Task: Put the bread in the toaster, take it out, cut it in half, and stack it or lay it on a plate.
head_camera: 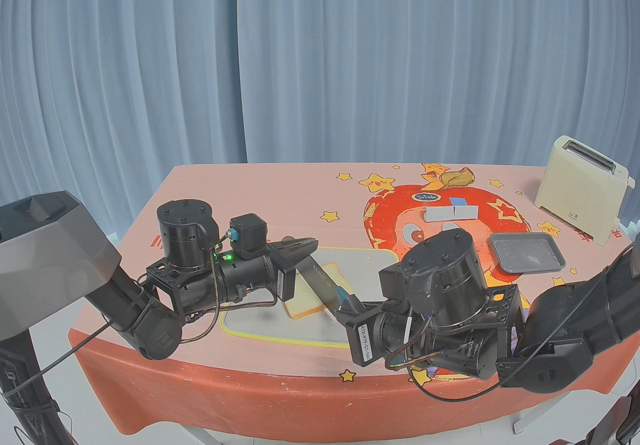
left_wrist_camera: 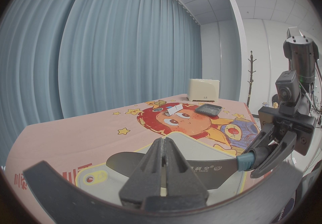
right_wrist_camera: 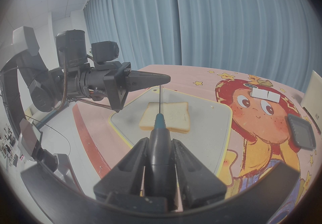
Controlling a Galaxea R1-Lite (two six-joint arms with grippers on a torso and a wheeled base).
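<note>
Right tool [right_wrist_camera: 159, 140]: fingers clamped on the knife [head_camera: 320, 276] handle, with the blade edge-down over the bread [right_wrist_camera: 171, 117]. The bread lies flat on the cutting board [right_wrist_camera: 208, 127]. Left tool [left_wrist_camera: 163, 139]: fingers pressed together near the blade tip; contact cannot be told. The toaster [head_camera: 583, 186] and plate [head_camera: 527, 251] stand on the counter [head_camera: 267, 199] to the right.
</note>
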